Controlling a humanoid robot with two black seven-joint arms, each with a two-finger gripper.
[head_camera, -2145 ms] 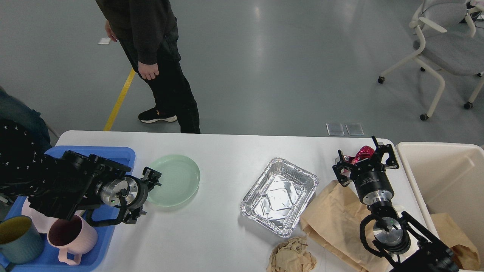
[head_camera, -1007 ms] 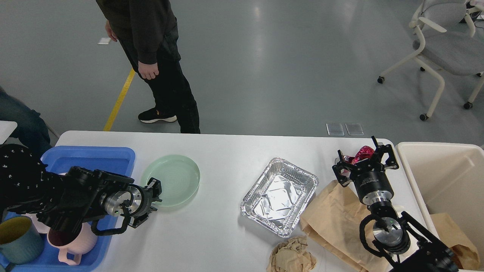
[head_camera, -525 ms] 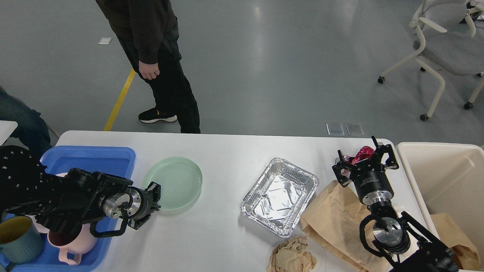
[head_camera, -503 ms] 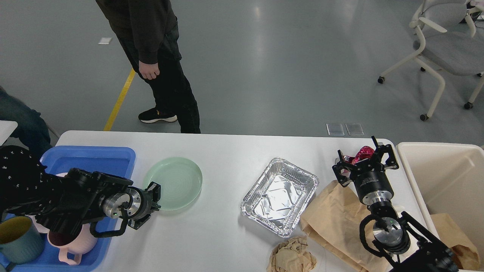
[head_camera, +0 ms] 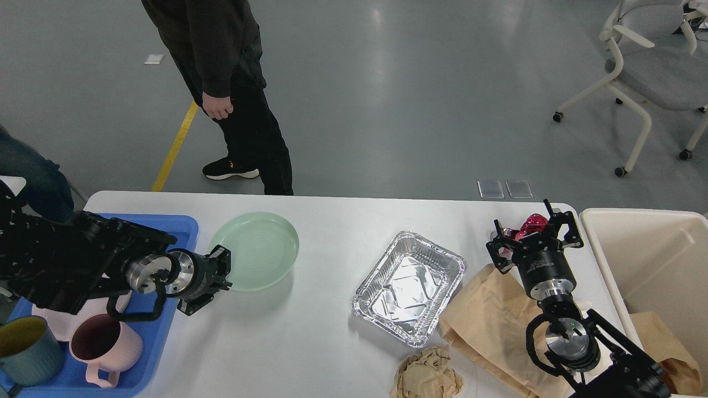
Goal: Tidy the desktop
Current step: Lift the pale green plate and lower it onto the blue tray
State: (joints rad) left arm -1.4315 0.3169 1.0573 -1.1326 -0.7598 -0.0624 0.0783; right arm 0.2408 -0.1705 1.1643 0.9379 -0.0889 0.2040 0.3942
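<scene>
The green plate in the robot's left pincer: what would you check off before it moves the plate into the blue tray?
1. Left pincer shut on the green plate at its near-left rim: ok.
2. Plate lifted off the desktop, shadow beneath: ok.
3. Grip firmness: cannot tell.
4. Free space in the blue tray: far part bare, ok; pink mug and dark mug fill the near end.
5. Right pincer far away, open and empty: ok.

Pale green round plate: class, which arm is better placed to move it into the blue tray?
Left. Its gripper grips the pale green round plate's near rim, beside the blue plastic tray; the right gripper is open and empty.
</scene>
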